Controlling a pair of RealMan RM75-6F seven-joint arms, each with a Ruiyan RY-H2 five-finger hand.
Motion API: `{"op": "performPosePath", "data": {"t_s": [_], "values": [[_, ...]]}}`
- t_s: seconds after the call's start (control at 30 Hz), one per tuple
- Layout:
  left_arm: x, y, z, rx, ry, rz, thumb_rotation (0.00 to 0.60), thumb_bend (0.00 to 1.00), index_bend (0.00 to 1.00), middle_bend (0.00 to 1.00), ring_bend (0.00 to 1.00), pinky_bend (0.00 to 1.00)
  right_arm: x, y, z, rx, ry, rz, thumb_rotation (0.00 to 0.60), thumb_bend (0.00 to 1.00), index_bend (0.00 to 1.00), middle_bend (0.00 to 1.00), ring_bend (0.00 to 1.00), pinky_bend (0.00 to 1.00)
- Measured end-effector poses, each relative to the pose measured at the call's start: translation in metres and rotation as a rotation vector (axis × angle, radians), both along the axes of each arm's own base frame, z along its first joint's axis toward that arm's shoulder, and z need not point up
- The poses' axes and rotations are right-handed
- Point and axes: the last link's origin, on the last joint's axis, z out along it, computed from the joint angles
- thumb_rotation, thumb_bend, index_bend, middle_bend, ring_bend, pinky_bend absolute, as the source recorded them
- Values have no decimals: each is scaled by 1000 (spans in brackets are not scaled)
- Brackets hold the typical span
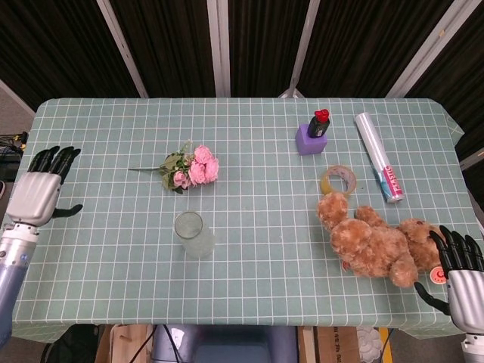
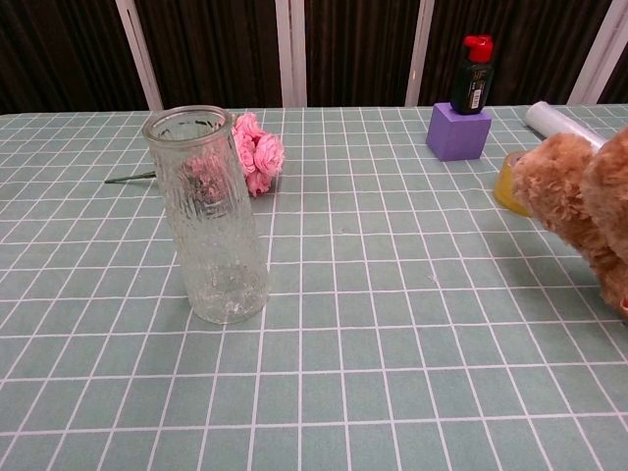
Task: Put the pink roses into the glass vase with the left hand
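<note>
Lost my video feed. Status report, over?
Left hand open over table's left edge, right hand open beside teddy bear. Pink roses lying flat behind upright, empty glass vase. Path unobstructed.

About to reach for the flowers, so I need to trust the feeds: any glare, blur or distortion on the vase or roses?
Head view: even light, soft shadows, pink roses and glass vase sharp, left hand unblurred. Chest view: sharp too, but the vase's ribbed glass smears the roses behind it; no strong glare.
</note>
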Motion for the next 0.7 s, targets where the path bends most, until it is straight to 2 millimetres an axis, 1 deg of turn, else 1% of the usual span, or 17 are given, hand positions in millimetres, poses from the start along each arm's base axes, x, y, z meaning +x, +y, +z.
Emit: {"op": "performPosePath", "data": {"t_s": [0.03,0.13,0.23,0.43,0.7], "values": [[4,9,-3,-12,9,3,600,167,60,49,28,78,-1,0,0,-2,2,-4,600,221,97,53,0,0],[13,28,-12,-43,23,13,600,167,57,49,28,78,-2,-2,-1,-4,10,-16,600,221,97,53,0,0],[22,42,-23,-68,32,24,600,168,53,49,28,77,-3,-4,-2,-5,18,-25,600,220,97,53,0,0],[36,65,-51,-125,31,43,600,167,48,47,10,76,-5,-6,-1,-19,27,-40,600,221,97,53,0,0],[39,87,-82,-177,27,84,600,166,42,47,3,77,-9,-8,1,-35,32,-70,600,221,97,53,0,0]]}}
